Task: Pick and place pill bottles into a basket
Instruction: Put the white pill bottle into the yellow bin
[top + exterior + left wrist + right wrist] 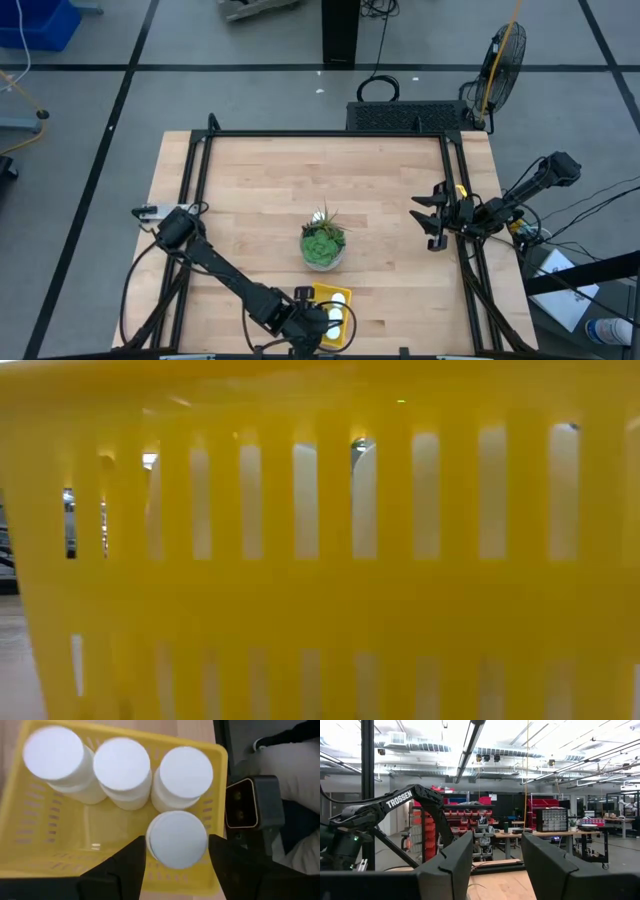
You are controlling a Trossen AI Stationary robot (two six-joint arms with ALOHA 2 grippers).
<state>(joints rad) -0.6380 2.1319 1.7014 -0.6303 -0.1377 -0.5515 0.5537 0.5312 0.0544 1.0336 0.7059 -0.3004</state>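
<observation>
The yellow basket (322, 295) stands at the table's near edge; its slotted wall fills the low view (320, 610). In the left wrist view three white pill bottles (122, 772) stand upright in a row inside the basket (50, 830). A fourth pill bottle (178, 839) is in the basket beside them, between the fingers of my left gripper (177, 842), which hangs over the basket (318, 325). My right gripper (428, 222) waits open and empty at the table's right side; it also shows in the right wrist view (497, 855). My left gripper holds its two fingers open around the fourth pill bottle, at opposite sides of the cap. The fingers come from above, pointing down. The bottle is upright inside the basket; whether its base stands on the basket floor is hidden by its own cap.
A green potted plant (323, 243) stands mid-table, just beyond the basket. A black frame (320, 135) runs round the table top. A dark camera box (245, 802) sits beside the basket at the table's near edge.
</observation>
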